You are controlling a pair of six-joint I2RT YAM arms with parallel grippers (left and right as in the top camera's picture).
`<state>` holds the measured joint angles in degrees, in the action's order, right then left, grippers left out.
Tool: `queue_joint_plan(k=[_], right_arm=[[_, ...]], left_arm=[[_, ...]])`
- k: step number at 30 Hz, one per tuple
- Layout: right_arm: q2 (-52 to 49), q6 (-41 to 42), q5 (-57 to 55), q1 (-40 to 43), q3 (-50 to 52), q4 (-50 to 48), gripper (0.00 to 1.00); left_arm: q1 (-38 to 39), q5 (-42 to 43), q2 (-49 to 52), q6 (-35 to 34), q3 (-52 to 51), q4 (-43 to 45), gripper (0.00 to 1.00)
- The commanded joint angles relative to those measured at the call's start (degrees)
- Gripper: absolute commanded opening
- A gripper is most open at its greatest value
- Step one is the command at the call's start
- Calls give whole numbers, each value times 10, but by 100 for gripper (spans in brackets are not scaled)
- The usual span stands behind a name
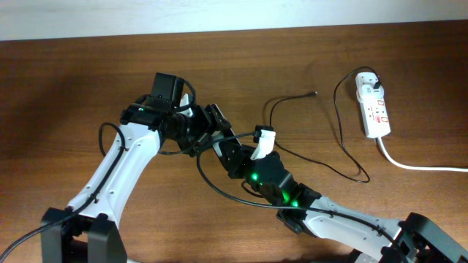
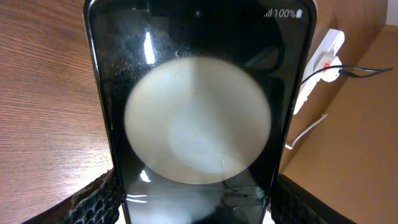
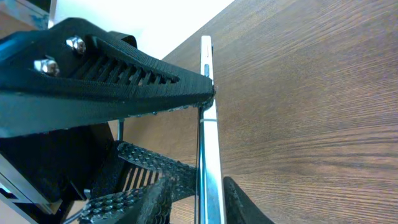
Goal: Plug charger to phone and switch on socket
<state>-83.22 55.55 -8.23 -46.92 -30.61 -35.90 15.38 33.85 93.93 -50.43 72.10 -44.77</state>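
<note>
The phone [image 2: 199, 93] fills the left wrist view, a glossy black screen with "100%" at its top. My left gripper [image 2: 196, 202] is shut on its two side edges and holds it above the table at mid-table [image 1: 208, 130]. In the right wrist view the phone [image 3: 208, 124] shows edge-on. My right gripper [image 3: 200, 186] straddles it: the right finger touches one face, and a small gap shows at the left finger. The socket [image 1: 373, 109] lies at the far right. The charger [image 1: 340, 124] runs from it in loops, and its tip [image 1: 314, 93] lies loose on the table.
A thick white cord [image 1: 420, 166] leaves the socket toward the right edge. The socket [image 2: 323, 59] and cord [image 2: 308, 127] also show behind the phone in the left wrist view. Both arms cross close together at mid-table. The tabletop is brown wood.
</note>
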Motion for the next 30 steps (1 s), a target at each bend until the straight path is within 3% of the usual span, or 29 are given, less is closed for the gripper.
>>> queue_joint_plan(k=[1,4,6,9,12,15,17,19,22,24,26,28,30], right_arm=[[-5,0,16,-4,-9,6,21],[-5,0,18,-4,-9,12,11],[-5,0,18,-3,-9,16,8],[-4,0,18,-3,-9,16,5],[-4,0,18,-3,-9,16,4],[9,1,30,5,-9,36,4],[30,1,112,52,-9,59,4],[38,3,230,114,-9,66,4],[38,54,392,196,-8,67,4],[38,99,471,233,-8,66,4],[38,177,497,235,-8,68,4],[38,262,519,232,-8,70,4],[38,319,516,215,-7,70,4]], left_arm=[[0,9,-1,-3,0,1,60],[0,9,-1,-3,0,-3,61],[0,9,-1,-3,0,-10,69],[-1,9,-1,-3,0,-24,99],[-6,10,-2,-1,0,-27,99],[-36,12,-30,84,0,-57,99],[-76,-46,-91,155,0,-133,99],[-105,-117,-163,182,0,-188,99],[-107,-152,-330,201,-50,-194,99],[-107,-189,-453,153,-156,-180,99],[-107,-178,-546,64,-288,-94,99],[-107,-114,-574,-9,-371,-6,99],[-107,-36,-559,-148,-418,72,99]])
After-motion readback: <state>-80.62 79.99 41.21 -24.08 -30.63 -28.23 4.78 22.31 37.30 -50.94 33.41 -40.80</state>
